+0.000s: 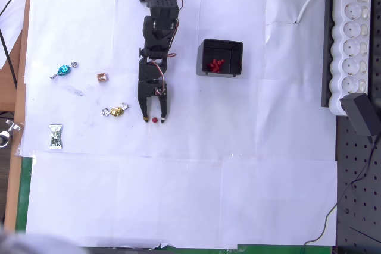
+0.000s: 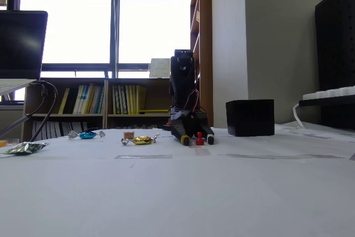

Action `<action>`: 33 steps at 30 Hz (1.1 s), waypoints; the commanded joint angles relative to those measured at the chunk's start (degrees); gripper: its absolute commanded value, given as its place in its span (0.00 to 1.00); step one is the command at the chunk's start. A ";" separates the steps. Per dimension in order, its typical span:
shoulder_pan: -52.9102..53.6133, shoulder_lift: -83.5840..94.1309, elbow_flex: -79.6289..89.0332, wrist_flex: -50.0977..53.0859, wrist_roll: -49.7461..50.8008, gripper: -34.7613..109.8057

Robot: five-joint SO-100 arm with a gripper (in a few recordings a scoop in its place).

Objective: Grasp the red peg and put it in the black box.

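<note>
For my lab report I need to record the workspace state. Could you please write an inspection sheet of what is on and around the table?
Surface: white paper sheets cover the table.
Job's things: red peg on the paper between the claw's fingertips; black box to the right in the overhead view, red pegs inside.
Clutter: blue candy, gold candy, small brown candy, silver packet.
Claw: open, lowered around the peg.
Cables: white power strip, black adapter plugged in.
Surroundings: windows, bookshelf, monitor.
</note>
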 commanded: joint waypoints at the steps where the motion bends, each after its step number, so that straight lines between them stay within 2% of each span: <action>1: -3.25 -1.67 -0.35 0.18 -0.44 0.28; 4: -3.08 -1.58 -0.18 0.26 -0.53 0.24; 13: -2.90 -2.90 -0.70 -0.70 1.41 0.24; 18: -2.81 -10.28 -3.87 0.35 4.57 0.24; 22: -2.55 -19.95 -1.67 16.17 8.88 0.24; 29: -1.14 -39.11 11.43 64.07 13.01 0.24; 33: -0.79 -41.22 21.27 81.21 14.85 0.24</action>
